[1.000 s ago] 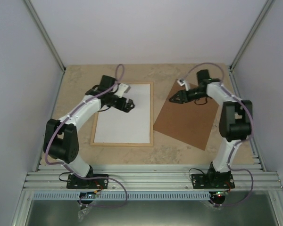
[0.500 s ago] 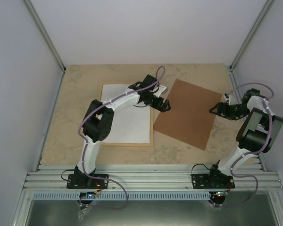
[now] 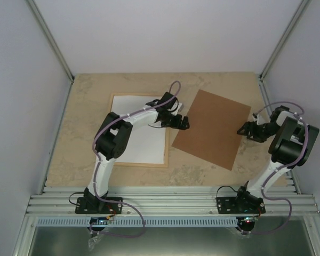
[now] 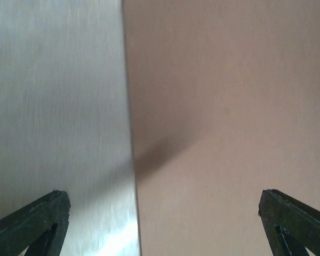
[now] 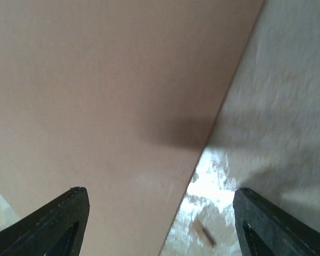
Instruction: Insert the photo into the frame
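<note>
One frame (image 3: 141, 165), one brown panel (image 3: 210, 128); left claw (image 3: 186, 124) and right claw (image 3: 240, 129) spread.

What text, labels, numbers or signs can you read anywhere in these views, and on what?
None. The frame, the white sheet in it and the brown panel carry no print in any view. The left hand and right hand show no readable marking.
</note>
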{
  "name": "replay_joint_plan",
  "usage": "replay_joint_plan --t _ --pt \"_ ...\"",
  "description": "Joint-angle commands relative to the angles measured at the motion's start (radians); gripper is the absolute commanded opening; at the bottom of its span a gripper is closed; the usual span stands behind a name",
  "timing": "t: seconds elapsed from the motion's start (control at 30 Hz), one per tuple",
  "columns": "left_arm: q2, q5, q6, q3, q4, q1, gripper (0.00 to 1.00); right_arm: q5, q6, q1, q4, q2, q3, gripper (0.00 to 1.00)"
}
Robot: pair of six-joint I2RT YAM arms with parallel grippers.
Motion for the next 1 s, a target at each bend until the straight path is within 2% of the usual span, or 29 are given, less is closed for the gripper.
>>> replay_joint_plan --t 0.0,0.07,0.17,0.33,0.47,0.57,0.67,0.8,0.97 --pt "-0.086 -0.010 -0.033 -0.217 -0.049 -0.007 1.00 0.040 0.030 0.001 0.076 0.129 0.048 0.75" --pt "-0.126 -0.008 -0.029 -0.280 -0.030 -0.010 0.99 0.013 0.036 0.013 0.075 0.172 0.077 0.74" --pt "-0.130 0.013 -0.035 -0.276 -0.024 -0.012 0.99 -0.027 0.039 0.049 0.080 0.215 0.113 0.73" --pt "-0.033 0.034 -0.061 -0.122 -0.015 -0.012 0.99 -0.067 0.027 0.115 0.082 0.264 0.176 0.73" --pt "0.069 0.156 -0.118 -0.022 -0.008 -0.018 0.99 -0.107 0.031 0.151 0.089 0.311 0.237 0.72" --pt "0.042 0.211 -0.128 -0.075 0.044 -0.036 0.99 -0.136 0.030 0.163 0.065 0.330 0.272 0.71" --pt "-0.049 0.238 -0.148 -0.150 0.110 -0.048 0.99 -0.131 0.008 0.162 0.034 0.308 0.259 0.71" --pt "-0.098 0.131 -0.234 -0.184 0.123 -0.023 0.99 -0.100 -0.006 0.139 0.008 0.248 0.217 0.71" --pt "-0.065 0.033 -0.375 -0.187 0.127 0.009 0.99 -0.011 0.039 0.116 0.026 0.194 0.161 0.72"
